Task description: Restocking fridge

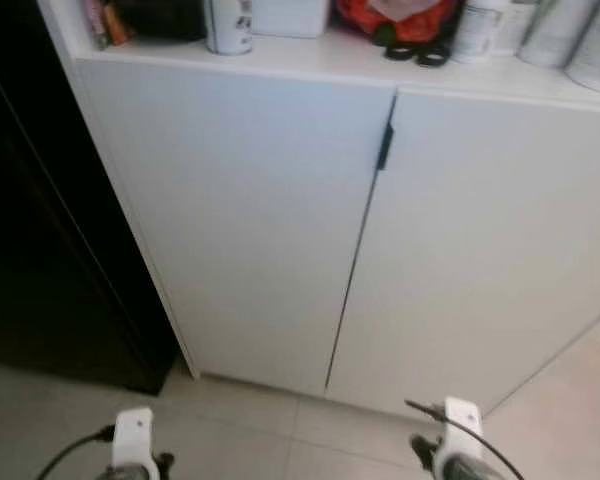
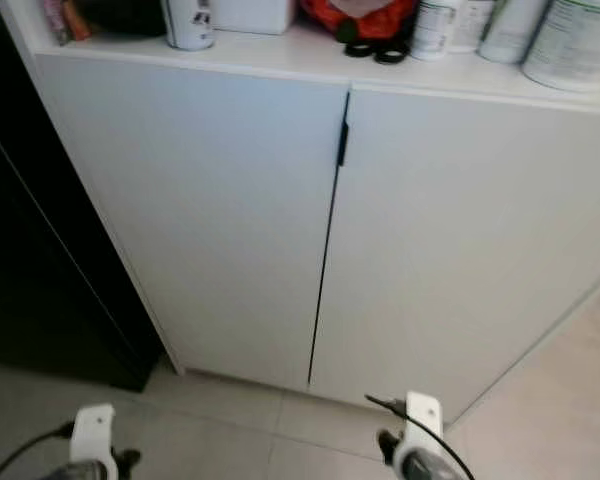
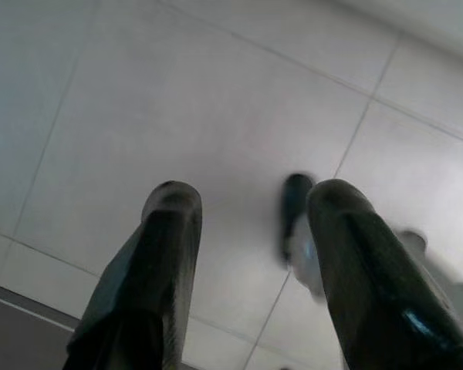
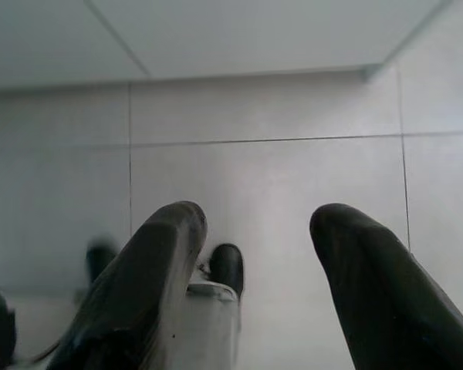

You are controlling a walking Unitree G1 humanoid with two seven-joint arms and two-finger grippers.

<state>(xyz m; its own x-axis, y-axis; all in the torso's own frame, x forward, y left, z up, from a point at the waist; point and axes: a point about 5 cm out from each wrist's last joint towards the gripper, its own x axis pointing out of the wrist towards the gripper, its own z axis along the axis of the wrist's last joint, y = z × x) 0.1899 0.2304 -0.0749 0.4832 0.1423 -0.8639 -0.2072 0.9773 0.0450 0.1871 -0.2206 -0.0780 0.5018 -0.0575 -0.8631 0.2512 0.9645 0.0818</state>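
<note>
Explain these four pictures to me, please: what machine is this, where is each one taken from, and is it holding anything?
This is a walking humanoid robot with two arms, each ending in a two-fingered claw. The top two pictures come from cameras in its head, looking down at a white cabinet with two shut doors, beside something tall and black. On the cabinet's top stand a can, scissors and some tubs. The white parts at the bottom edge are its wrists. The other two pictures are taken from the wrists, looking along the black fingers at the tiled floor. The left claw and right claw are both open and hold nothing.
</note>
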